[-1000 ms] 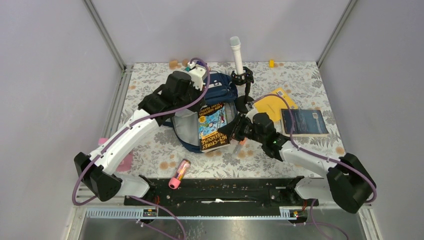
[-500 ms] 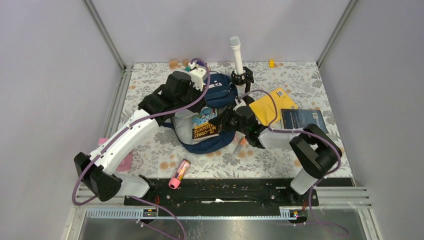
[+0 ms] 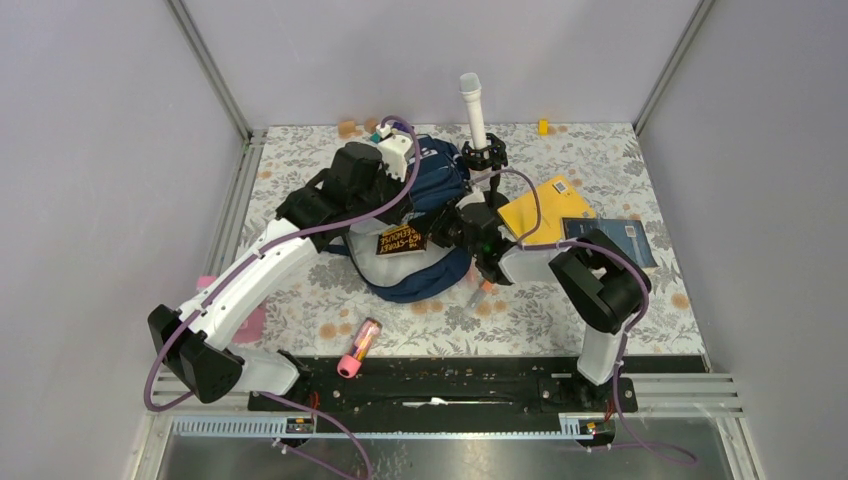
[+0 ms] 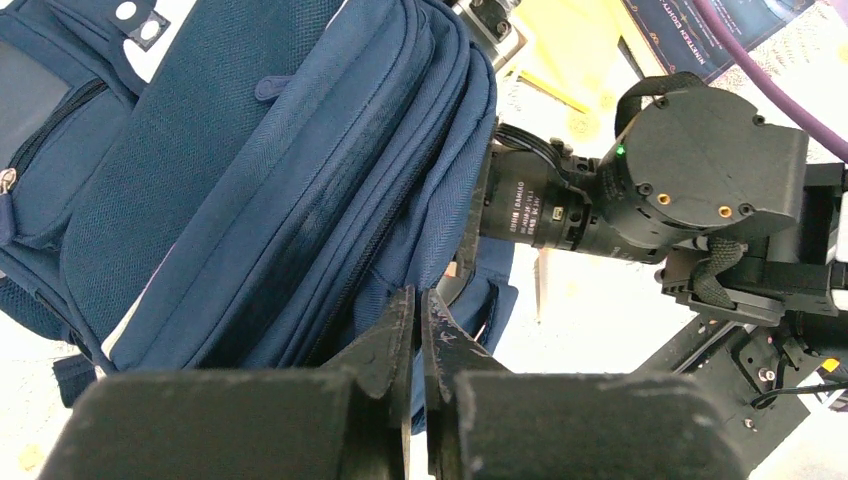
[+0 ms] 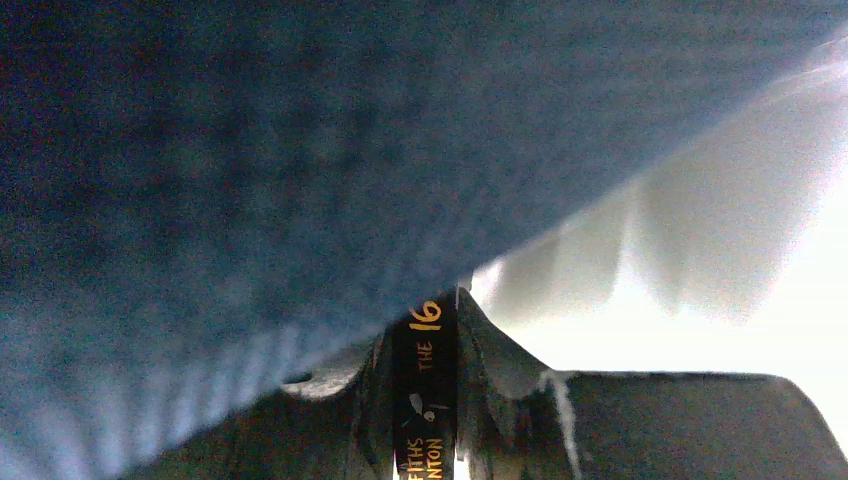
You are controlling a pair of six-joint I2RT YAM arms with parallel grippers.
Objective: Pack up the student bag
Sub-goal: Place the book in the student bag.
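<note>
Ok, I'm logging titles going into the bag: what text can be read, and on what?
"THE 16": spine of the book in the right gripper.
"FITHS", "NTON": same spine, cut off.
Dark book cover and arm label: too small to read.

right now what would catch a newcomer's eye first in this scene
The navy student bag fills the middle of the table. The right gripper is pinching a picture book poking from the bag's mouth, and the left gripper is shut at its far edge. Behind it, a white pipe stands upright.
</note>
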